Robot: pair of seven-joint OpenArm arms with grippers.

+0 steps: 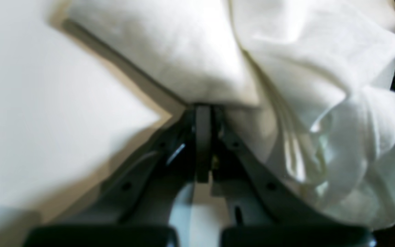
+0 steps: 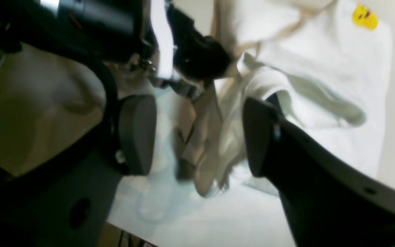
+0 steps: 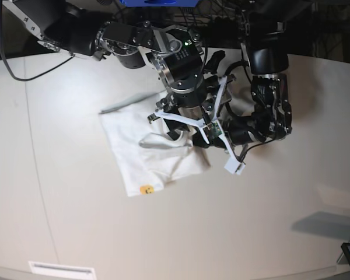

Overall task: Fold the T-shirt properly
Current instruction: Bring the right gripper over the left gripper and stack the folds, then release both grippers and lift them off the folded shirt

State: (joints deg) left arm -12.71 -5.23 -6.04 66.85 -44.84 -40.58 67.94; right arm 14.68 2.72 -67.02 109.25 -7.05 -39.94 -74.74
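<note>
- T-shirt [image 3: 134, 149]: white, partly folded & rumpled, lies on the table [image 3: 76, 221] left of centre in base view; small yellow print near its lower corner.
- Left gripper [image 1: 203, 113]: jaws fully together, pinching a bunched edge of the T-shirt [image 1: 218, 51]; cloth drapes over & beside the fingers in left wrist view.
- Right gripper [image 2: 199, 137]: jaws stand well apart, nothing btwn the pads; T-shirt [image 2: 321, 68] lies beyond & below them, w/ folds right by the far finger.
- Both arms crowd together over the T-shirt's right edge in base view.
</note>
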